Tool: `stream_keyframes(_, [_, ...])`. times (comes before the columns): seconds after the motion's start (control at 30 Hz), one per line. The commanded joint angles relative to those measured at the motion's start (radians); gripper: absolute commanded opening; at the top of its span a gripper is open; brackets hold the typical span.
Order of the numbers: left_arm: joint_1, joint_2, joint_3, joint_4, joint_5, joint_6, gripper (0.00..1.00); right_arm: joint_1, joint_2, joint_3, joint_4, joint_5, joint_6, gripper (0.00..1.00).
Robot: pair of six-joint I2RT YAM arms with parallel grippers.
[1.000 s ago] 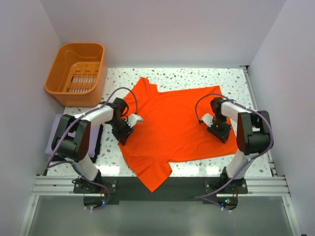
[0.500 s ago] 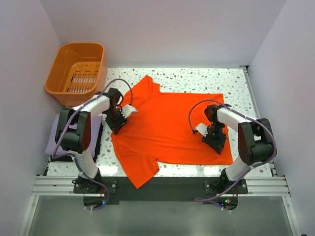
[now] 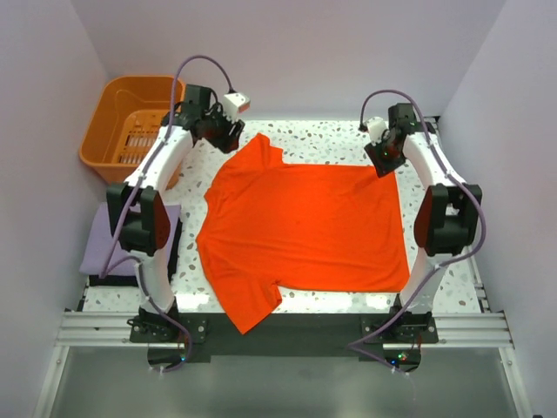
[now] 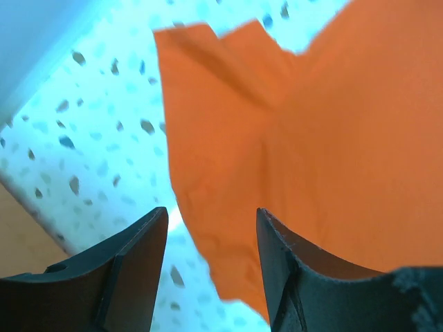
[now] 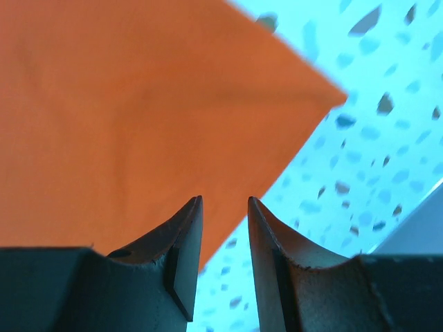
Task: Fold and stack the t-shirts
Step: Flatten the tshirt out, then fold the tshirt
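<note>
Orange shirt (image 3: 305, 226) is spread flat on the table (image 3: 348, 139), just right of the basket (image 3: 135, 117). Its long axis runs away from the basket, sleeves at the basket end, hem at the other. Both arms are stretched way out. Left gripper (image 4: 211, 213) hovers over the sleeve beside the basket, jaws apart and empty. Right gripper (image 5: 225, 200) is over the far hem corner, well away from the basket, with a narrow gap and nothing in it. A second ago both sat low at the shirt's opposite ends and it lay crooked.
</note>
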Motion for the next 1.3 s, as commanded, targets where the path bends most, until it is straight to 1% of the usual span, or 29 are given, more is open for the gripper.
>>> stream_keyframes(0.0, [0.013, 0.152, 0.135, 0.144, 0.031, -0.179, 0.59, -0.012, 0.114, 0.130, 0.170, 0.043, 0.149, 0.36])
stream_keyframes(0.03, [0.016, 0.174, 0.160, 0.154, 0.039, -0.207, 0.59, -0.015, 0.175, 0.157, 0.193, 0.052, 0.161, 0.36])
stream_keyframes(0.1, [0.020, 0.220, 0.206, 0.194, 0.037, -0.240, 0.59, -0.020, 0.224, 0.226, 0.213, 0.060, 0.190, 0.36])
stream_keyframes(0.17, [0.026, 0.245, 0.220, 0.236, 0.050, -0.245, 0.59, -0.064, 0.289, 0.264, 0.219, 0.057, 0.195, 0.37])
stream_keyframes(0.27, [0.029, 0.266, 0.221, 0.276, 0.050, -0.253, 0.60, -0.087, 0.356, 0.329, 0.195, 0.042, 0.183, 0.41])
stream_keyframes(0.43, [0.037, 0.302, 0.224, 0.296, 0.053, -0.250, 0.61, -0.110, 0.398, 0.346, 0.173, 0.010, 0.131, 0.46])
stream_keyframes(0.6, [0.042, 0.339, 0.224, 0.299, 0.053, -0.245, 0.61, -0.117, 0.433, 0.353, 0.176, -0.010, 0.097, 0.46])
stream_keyframes(0.9, [0.045, 0.391, 0.256, 0.310, 0.048, -0.245, 0.62, -0.121, 0.490, 0.386, 0.192, -0.004, 0.083, 0.46])
stream_keyframes(0.97, [0.045, 0.418, 0.279, 0.311, 0.040, -0.248, 0.63, -0.123, 0.498, 0.387, 0.193, -0.010, 0.080, 0.46])
stream_keyframes(1.1, [0.045, 0.474, 0.321, 0.328, 0.019, -0.253, 0.65, -0.124, 0.513, 0.399, 0.184, -0.007, 0.065, 0.51])
stream_keyframes(1.17, [0.045, 0.516, 0.355, 0.328, 0.023, -0.254, 0.66, -0.124, 0.525, 0.412, 0.169, -0.015, 0.056, 0.48])
stream_keyframes(1.2, [0.045, 0.530, 0.368, 0.328, 0.023, -0.256, 0.66, -0.126, 0.528, 0.415, 0.163, -0.018, 0.049, 0.42])
stream_keyframes(1.27, [0.045, 0.567, 0.404, 0.325, 0.020, -0.262, 0.66, -0.124, 0.531, 0.416, 0.160, -0.032, 0.040, 0.33])
